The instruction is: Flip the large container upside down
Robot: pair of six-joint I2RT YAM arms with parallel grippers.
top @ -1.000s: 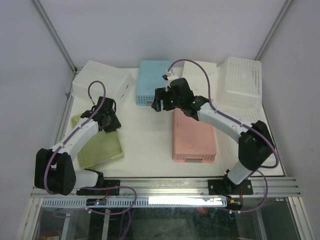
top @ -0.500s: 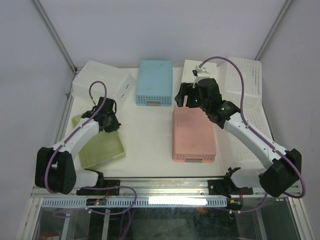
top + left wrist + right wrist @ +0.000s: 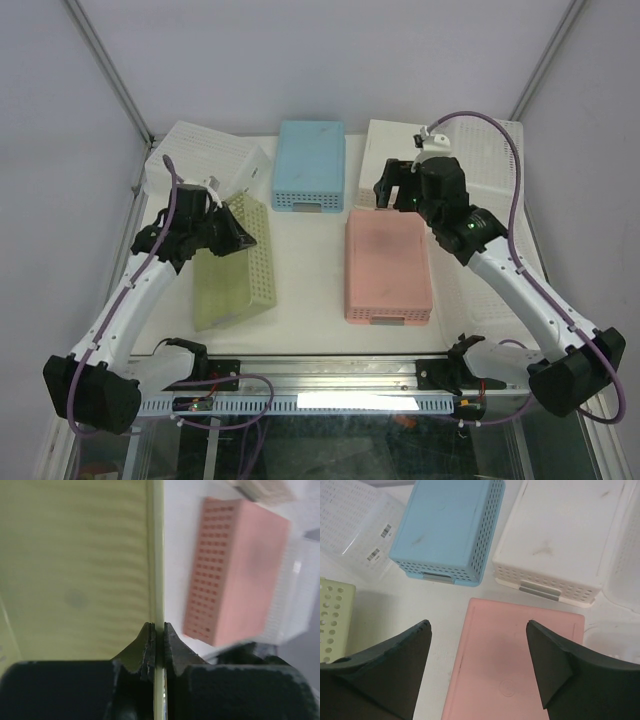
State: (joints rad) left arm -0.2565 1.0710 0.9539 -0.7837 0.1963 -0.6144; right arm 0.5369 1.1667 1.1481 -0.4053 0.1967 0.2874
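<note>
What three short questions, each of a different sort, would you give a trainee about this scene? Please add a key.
1. True or false: the left end effector grips a wall of the green basket.
2. Choose one. The right end effector is: A) open above the pink basket; B) shut on the pink basket; C) shut on the green basket.
3. Short answer: does the green basket lie flat or stand tilted?
Key: 1 true; 2 A; 3 tilted.
</note>
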